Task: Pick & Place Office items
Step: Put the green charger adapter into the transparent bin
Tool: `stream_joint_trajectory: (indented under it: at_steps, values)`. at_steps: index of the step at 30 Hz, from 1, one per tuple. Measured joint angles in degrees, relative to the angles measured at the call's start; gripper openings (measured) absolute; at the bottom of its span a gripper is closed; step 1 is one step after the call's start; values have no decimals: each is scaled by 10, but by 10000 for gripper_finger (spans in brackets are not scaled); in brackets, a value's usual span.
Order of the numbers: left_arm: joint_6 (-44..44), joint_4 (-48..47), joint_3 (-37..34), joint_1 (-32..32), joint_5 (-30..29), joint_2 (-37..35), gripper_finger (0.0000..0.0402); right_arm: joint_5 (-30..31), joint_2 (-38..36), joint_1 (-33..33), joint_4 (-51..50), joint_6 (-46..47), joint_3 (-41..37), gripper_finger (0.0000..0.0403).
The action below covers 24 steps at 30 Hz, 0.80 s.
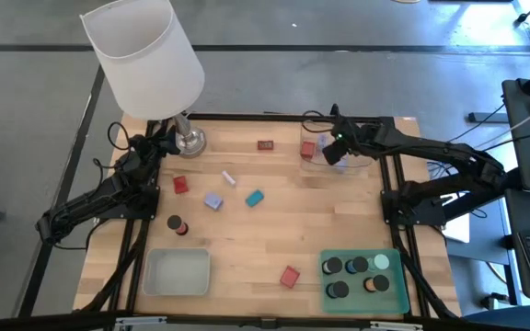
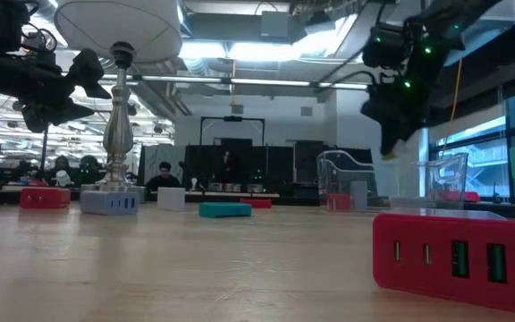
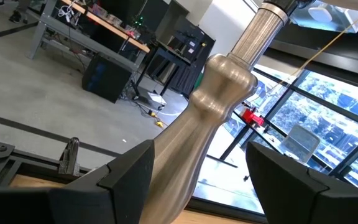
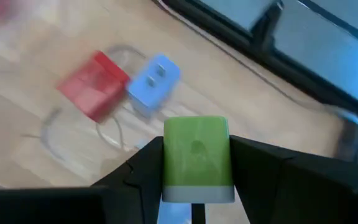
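My right gripper (image 1: 334, 153) (image 4: 196, 186) hangs over the clear tray (image 1: 357, 165) at the far right of the table, shut on a green block with a pale base (image 4: 196, 152). A red block (image 4: 94, 84) and a lilac-blue block (image 4: 154, 81) lie in that tray. My left gripper (image 1: 161, 140) (image 3: 197, 180) is open at the far left, its fingers on either side of the lamp's metal stem (image 3: 213, 118). Loose on the wood are red blocks (image 1: 265, 144) (image 1: 180, 184) (image 1: 290, 275), a lilac-blue block (image 1: 213, 201), a teal block (image 1: 254, 198), a pale bit (image 1: 229, 177) and a dark cylinder (image 1: 175, 224). My right gripper pinches the green block by two opposite sides (image 4: 166, 155) between its two fingers, coming from above and pointing down. The block is lifted clear above the clear tray, with its pale base toward the wrist. My left gripper straddles the lamp's stem; whether a finger touches it, I cannot tell.
The white-shaded lamp (image 1: 145, 55) stands on its base (image 1: 190, 140) at the far left corner. A grey tray (image 1: 178, 272) sits near left. A green tray (image 1: 396, 294) near right holds several dark cylinders. The middle of the table has room between the scattered pieces.
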Motion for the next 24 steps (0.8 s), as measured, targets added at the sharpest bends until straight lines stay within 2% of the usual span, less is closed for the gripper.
stream_joint_trajectory:
  at_steps: [7, 11, 19, 24]
  values:
    - [0, 0, 0, 0, 0, 0, 251, 0, 0, -35, 10, 53, -61, 154]
    - [0, 0, 0, 0, 0, 0, 251, -17, 0, -54, 57, 65, -92, 155]
    - [0, 0, 0, 0, 0, 0, 251, -28, 0, -67, 136, 57, -110, 157]
    - [0, 0, 0, 0, 0, 0, 251, -29, 0, -67, 143, 46, -111, 173]
